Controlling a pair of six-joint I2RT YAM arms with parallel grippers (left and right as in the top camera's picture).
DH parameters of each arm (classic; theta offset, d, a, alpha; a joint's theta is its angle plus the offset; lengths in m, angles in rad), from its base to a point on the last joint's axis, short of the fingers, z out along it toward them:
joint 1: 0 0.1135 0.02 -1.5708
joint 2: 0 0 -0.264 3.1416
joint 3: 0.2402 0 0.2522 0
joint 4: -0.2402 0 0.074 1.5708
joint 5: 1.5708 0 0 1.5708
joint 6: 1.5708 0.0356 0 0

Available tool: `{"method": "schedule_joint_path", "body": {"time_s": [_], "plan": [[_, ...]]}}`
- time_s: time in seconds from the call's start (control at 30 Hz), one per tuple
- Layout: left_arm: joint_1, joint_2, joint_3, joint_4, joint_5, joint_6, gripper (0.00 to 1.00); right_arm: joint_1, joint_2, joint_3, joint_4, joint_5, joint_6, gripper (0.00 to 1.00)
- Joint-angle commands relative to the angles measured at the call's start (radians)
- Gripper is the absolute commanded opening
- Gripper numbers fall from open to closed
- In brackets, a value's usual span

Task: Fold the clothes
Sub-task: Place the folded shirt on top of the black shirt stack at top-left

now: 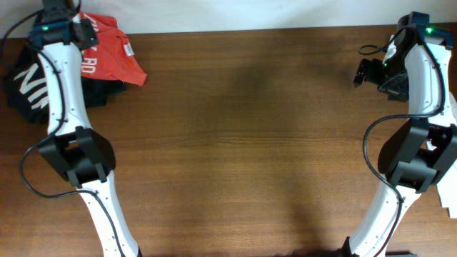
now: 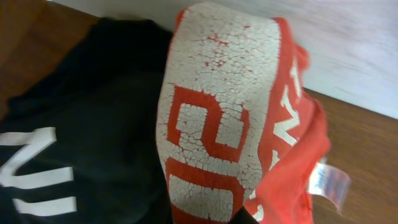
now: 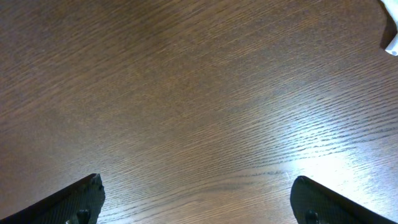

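The red-orange T-shirt [image 1: 111, 61] with white print hangs from my left gripper over the table's far left corner, partly over a black white-lettered garment [image 1: 25, 89]. My left gripper [image 1: 87, 32] holds the shirt's back edge. In the left wrist view the shirt's cracked white print [image 2: 217, 124] rises in a ridge to the jaws [image 2: 242, 216], which are shut on it; the black garment [image 2: 81, 124] lies to its left. My right gripper [image 1: 365, 71] is open and empty above bare wood [image 3: 196, 186] at the far right. No plain white garment is clearly in view.
The brown wooden table [image 1: 250, 143] runs between the two arms. A white sewn-in tag [image 2: 326, 183] hangs from the shirt. A small white scrap [image 3: 392, 31] shows at the corner of the right wrist view. A pale wall runs behind the table's back edge.
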Motion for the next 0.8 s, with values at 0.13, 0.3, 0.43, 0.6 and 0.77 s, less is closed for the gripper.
{"method": "schedule_joint_path", "body": {"time_s": [0.13, 0.3, 0.43, 0.6, 0.77], "plan": [[0.045, -0.057, 0.032, 0.066, -0.023, -0.003, 0.15, -0.005, -0.01, 0.002, 0.0, 0.009, -0.002, 0.99], [0.06, -0.061, 0.026, 0.069, -0.088, -0.027, 0.14, -0.005, -0.01, 0.002, 0.0, 0.009, -0.002, 0.99], [0.104, -0.061, 0.026, 0.078, -0.137, -0.028, 0.14, -0.005, -0.01, 0.002, 0.0, 0.009, -0.002, 0.99], [0.162, -0.058, 0.023, 0.072, -0.134, -0.028, 0.15, -0.005, -0.01, 0.002, 0.0, 0.009, -0.002, 0.99], [0.187, -0.047, -0.047, 0.089, -0.135, -0.028, 0.16, -0.005, -0.01, 0.002, 0.0, 0.009, -0.002, 0.99]]}}
